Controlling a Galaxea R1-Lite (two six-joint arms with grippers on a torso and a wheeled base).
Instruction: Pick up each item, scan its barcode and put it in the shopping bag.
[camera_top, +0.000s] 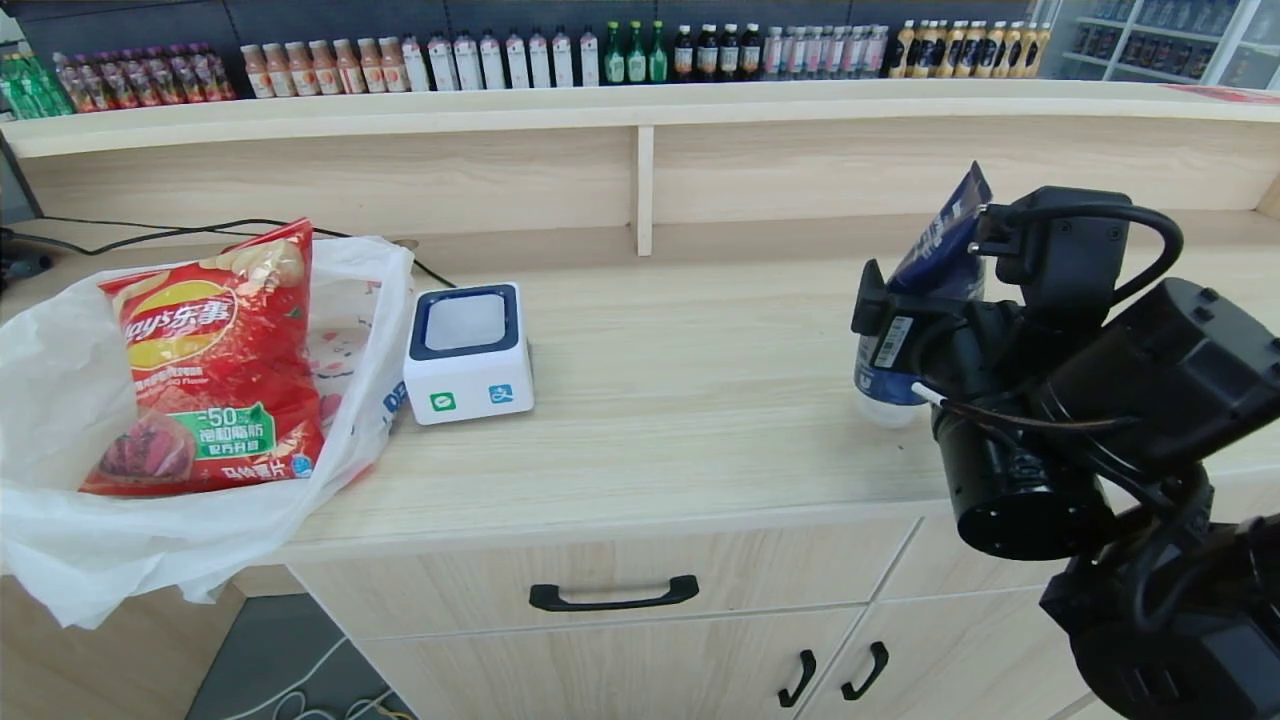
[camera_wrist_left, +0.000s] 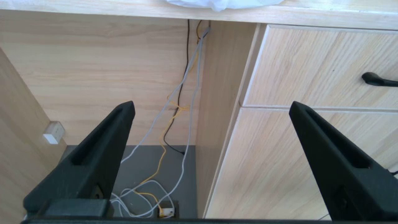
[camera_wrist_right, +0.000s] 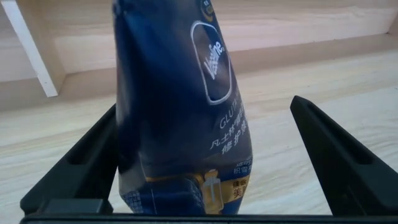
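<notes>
Straddling blue pouch (camera_top: 948, 238), right gripper (camera_wrist_right: 205, 104), jaws apart, hides its middle.

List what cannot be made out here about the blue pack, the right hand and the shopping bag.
- Blue pack: head view, the right arm covers much of it; right wrist view, the bottom edge cuts off its base; no barcode can be made out.
- Right hand: right wrist view, the pack hides whether its left finger touches it.
- Shopping bag: head view, the chips bag hides its inside; the left edge cuts it off.
</notes>
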